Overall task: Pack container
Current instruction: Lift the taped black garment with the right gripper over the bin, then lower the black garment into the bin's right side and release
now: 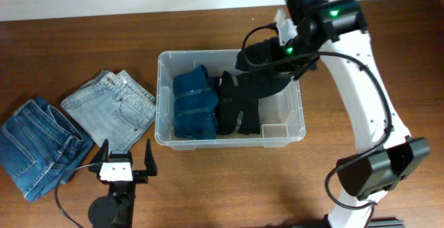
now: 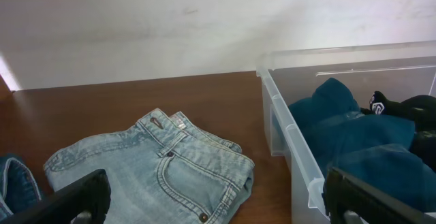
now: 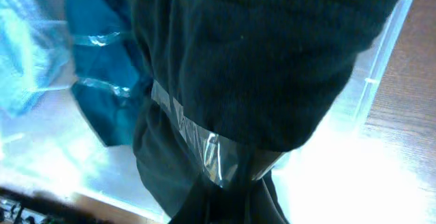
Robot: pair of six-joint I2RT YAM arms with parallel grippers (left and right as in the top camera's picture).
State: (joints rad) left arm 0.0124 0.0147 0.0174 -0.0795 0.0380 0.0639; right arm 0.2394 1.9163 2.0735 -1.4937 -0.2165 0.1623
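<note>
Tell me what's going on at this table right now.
The right hand is holding a black bundle over the container, with a teal bundle lying inside. The left hand hangs open, holding nothing. A pair of light jeans and a pair of dark jeans lie on the table outside the container.

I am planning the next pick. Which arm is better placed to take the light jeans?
Left. The left gripper is open and empty, with the light jeans right before it. The right arm is holding a black bundle over the container.
</note>
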